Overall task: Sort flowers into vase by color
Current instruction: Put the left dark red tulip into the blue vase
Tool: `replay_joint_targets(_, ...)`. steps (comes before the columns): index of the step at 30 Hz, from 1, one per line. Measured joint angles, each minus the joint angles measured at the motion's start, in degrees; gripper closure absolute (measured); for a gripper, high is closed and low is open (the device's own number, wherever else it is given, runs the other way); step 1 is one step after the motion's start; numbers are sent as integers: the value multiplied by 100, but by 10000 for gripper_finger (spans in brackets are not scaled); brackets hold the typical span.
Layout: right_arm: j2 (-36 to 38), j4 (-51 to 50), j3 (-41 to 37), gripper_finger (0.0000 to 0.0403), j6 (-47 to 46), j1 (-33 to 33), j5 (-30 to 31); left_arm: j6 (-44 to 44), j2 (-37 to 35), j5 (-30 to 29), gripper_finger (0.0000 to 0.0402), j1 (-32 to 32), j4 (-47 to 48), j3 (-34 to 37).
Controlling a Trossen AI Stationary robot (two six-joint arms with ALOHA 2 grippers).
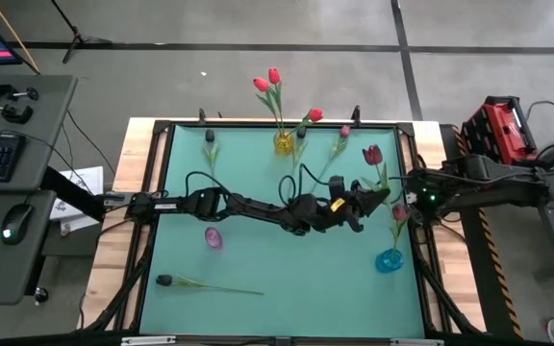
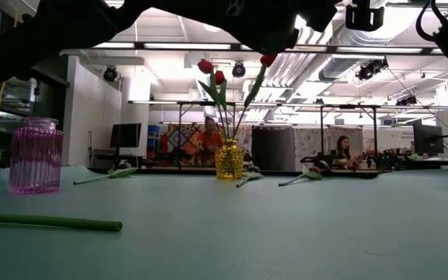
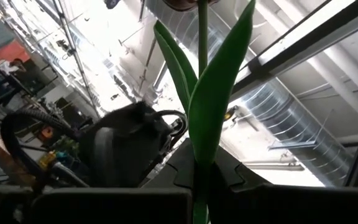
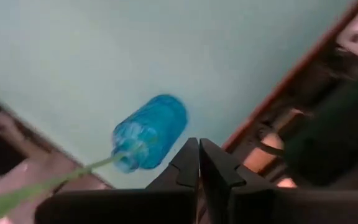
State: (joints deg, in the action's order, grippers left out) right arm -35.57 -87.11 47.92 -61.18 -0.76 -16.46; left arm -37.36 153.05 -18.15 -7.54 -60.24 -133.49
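Worktop (image 1: 258, 259) — green mat, wooden border. Left claw (image 1: 378, 195) is reaching across to the right half, clamping the stem of a dark crimson tulip (image 1: 372, 154); in the left wrist view the stem and leaves (image 3: 207, 112) are rising straight up from the pinched fingers. Right claw (image 4: 198, 163) is hanging near the right edge with fingers pressed together, gripping nothing. Blue vase (image 1: 389, 259) is standing near the right edge, carrying one pinkish tulip (image 1: 399, 213). Yellow vase (image 1: 284, 143) at the far edge is holding red tulips (image 1: 267, 81). Pink vase (image 1: 214, 237) is sitting left of centre. Loose flowers — a dark one (image 1: 164, 281) is lying near the front-left corner; others (image 1: 210, 139) are lying along the far edge.
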Motion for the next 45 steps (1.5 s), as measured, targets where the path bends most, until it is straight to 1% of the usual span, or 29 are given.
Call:
replay_joint_targets(5,0,433,0,402,10,-547,-82,-7,0,134,401,7,-21,0)
replay_joint_targets(10,0,469,0,402,-235,-1329,-226,-160,-2,268,401,5,-19,0)
replay_joint_targets(14,-4,538,0,403,-644,-2016,-322,-162,-2,283,401,7,-33,0)
replay_joint_targets(17,-4,614,0,403,-1020,-2542,-300,-160,-2,284,401,5,-256,0)
replay_joint_targets(19,-4,823,0,403,-1298,-2903,-149,-160,-10,284,401,10,-368,0)
replay_joint_targets(22,-17,1127,0,403,-1733,-3427,273,-160,-13,288,401,7,-370,0)
replay_joint_targets(26,-154,1204,-2,403,-2298,-4111,831,-160,-13,289,401,7,-366,0)
replay_joint_targets(29,-362,1378,-4,403,-2469,-4555,1136,-160,-13,317,401,3,-362,0)
replay_joint_targets(32,-655,1523,-4,403,-2552,-4956,1260,-157,-13,522,401,12,-362,0)
replay_joint_targets(38,-1176,1755,-4,403,-2791,-5626,1387,-155,-13,603,401,14,-342,0)
replay_joint_targets(45,-1423,1828,-4,403,-3467,-6224,2109,-142,-11,595,401,38,-342,0)
